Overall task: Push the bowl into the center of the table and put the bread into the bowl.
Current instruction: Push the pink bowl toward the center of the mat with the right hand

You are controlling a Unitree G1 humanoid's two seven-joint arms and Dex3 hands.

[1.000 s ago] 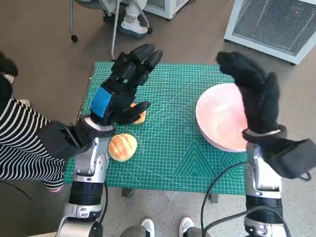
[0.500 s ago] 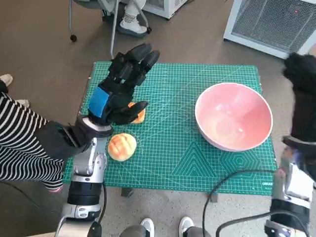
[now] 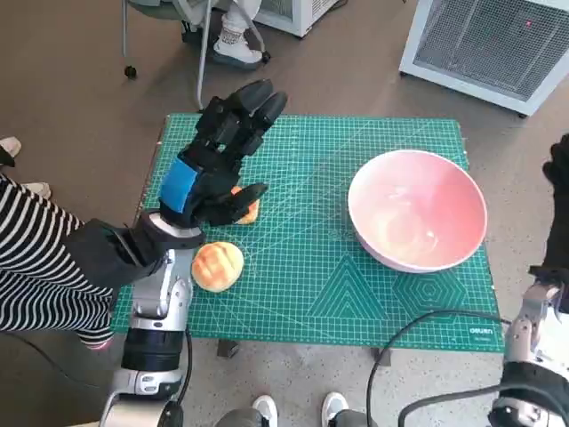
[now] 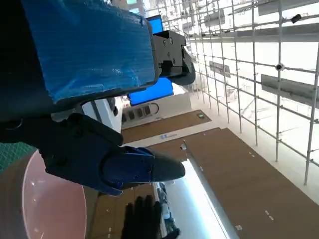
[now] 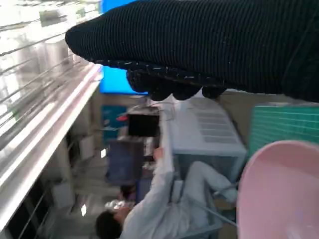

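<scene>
— What is seen, starting with the biggest thing?

— A surface [image 3: 311, 294] covered by a green gridded cutting mat is seen, with a white slatted appliance [image 3: 498, 40] on the floor beyond its far right corner. A person in a striped sleeve [image 3: 31, 267] is found just beside the left forearm.

— And the bowl?

— The pink bowl [image 3: 418, 209] is set upright on the right part of the mat, well apart from the left hand [image 3: 218, 160] and near the right hand [image 3: 560, 209]. Nothing is seen inside it. Its rim is also caught in the right wrist view [image 5: 279, 194] and the left wrist view [image 4: 50, 199].

— How are the hands held?

— The left hand is raised over the left part of the mat, its fingers spread apart and nothing held in them. The right hand is held off the surface's right edge, beside the bowl but not touching it; only a strip of glove is shown in the head view, so whether it is spread or curled cannot be told.

— Where is the bread?

— One bread roll [image 3: 218, 265] lies on the mat beside the left wrist. A second, smaller piece [image 3: 249, 212], probably bread too, is partly hidden under the left hand's thumb.
</scene>
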